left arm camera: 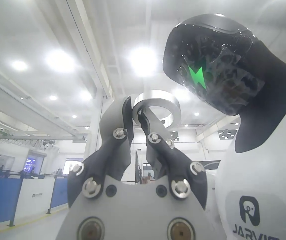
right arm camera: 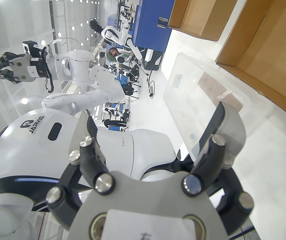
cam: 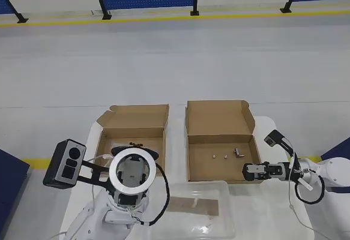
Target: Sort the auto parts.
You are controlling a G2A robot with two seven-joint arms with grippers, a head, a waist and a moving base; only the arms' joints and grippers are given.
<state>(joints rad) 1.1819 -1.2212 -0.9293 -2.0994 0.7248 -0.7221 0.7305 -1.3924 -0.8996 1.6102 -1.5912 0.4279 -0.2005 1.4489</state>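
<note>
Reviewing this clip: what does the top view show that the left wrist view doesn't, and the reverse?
Top view adds: the left cardboard box, the right cardboard box with small parts inside, a clear plastic bin, the open right gripper. Left wrist view adds: one finger outside the metal ring, the other inside it. Shared: the left gripper shut on that ring.

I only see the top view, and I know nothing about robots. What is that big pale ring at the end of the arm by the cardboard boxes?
Observer: A metal ring, pinched by the left gripper: one finger inside it, one outside.
Visitor: Which way is that gripper pointing?
Observer: Upward, at the ceiling.
Visitor: Is the other gripper holding something too?
Observer: No. The right gripper is open, nothing between its fingers.
</note>
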